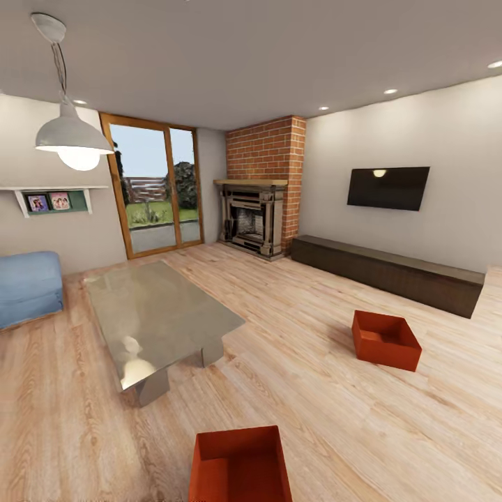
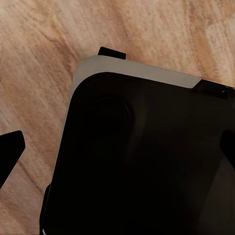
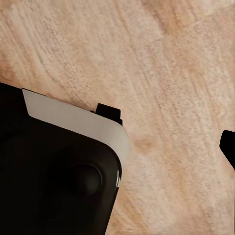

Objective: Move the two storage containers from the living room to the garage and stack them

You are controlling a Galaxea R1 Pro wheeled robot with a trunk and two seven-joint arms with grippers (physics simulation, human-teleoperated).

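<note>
Two orange-red open boxes sat on the light wood floor (image 1: 335, 418) of the living room. The nearer box (image 1: 240, 464) lay at the bottom edge of the head view, cut off by the frame, its hollow inside facing up. The farther box (image 1: 385, 339) stood well apart from it, off to the right and deeper in the room, near the long dark low cabinet (image 1: 390, 272) along the right wall. Both were upright.

A glass coffee table (image 1: 157, 317) stood left of the nearer box, with a blue sofa (image 1: 28, 286) beyond it at the left edge. A red-brick fireplace (image 1: 261, 202) filled the far corner, beside a wood-framed glass door (image 1: 155, 185). A black TV (image 1: 388, 187) hung on the right wall above the cabinet, and a white lamp (image 1: 73, 136) hung from the ceiling on the left.

Both wrist views looked down on wood planks and the robot's dark rounded body (image 2: 147, 161), (image 3: 54, 176). Only dark finger tips poked in at the edges, so I could not tell whether either gripper's fingers were spread or pressed together.
</note>
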